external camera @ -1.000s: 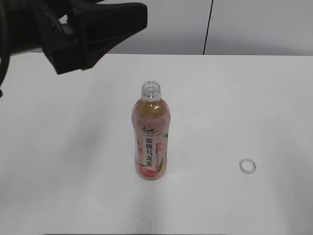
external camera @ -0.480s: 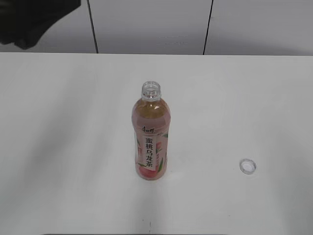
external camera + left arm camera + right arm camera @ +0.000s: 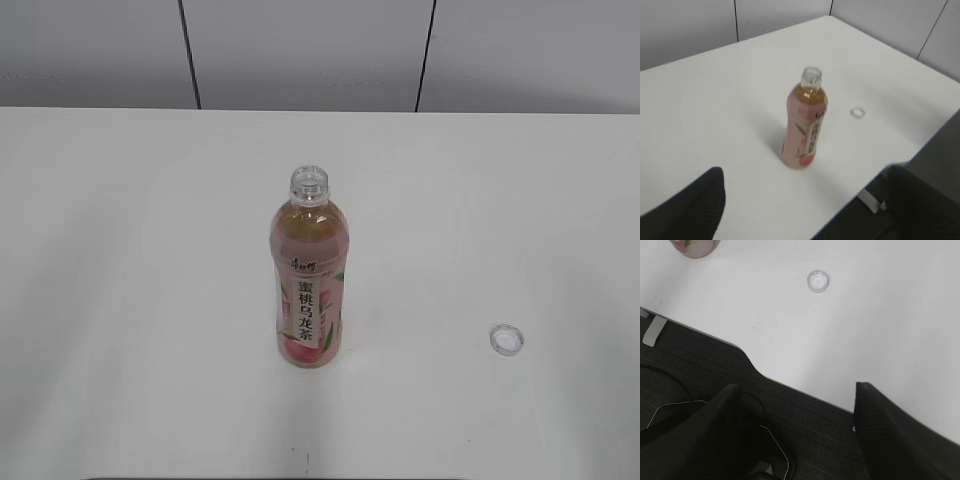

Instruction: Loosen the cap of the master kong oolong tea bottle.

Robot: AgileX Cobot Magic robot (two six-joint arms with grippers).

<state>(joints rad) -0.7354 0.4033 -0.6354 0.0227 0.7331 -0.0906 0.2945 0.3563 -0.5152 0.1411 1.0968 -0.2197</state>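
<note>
The master kong oolong tea bottle [image 3: 309, 290] stands upright mid-table, its neck open with no cap on it. It also shows in the left wrist view [image 3: 806, 130], and its base shows in the right wrist view [image 3: 694, 247]. The cap [image 3: 507, 340] lies on the table to the bottle's right, apart from it, and shows in both wrist views [image 3: 857, 112] [image 3: 818, 280]. My left gripper [image 3: 805, 210] is open and empty, high and back from the bottle. My right gripper [image 3: 800, 425] is open and empty, over the table's front edge, short of the cap. Neither gripper shows in the exterior view.
The white table [image 3: 150, 250] bears only the bottle and the cap. Its front edge [image 3: 765, 372] runs across the right wrist view, with dark flooring below. A grey panelled wall [image 3: 300, 50] stands behind the table.
The left arm, dark at the upper left one second ago, has pulled away up and left and has left the exterior view. Bottle and cap have not moved.
</note>
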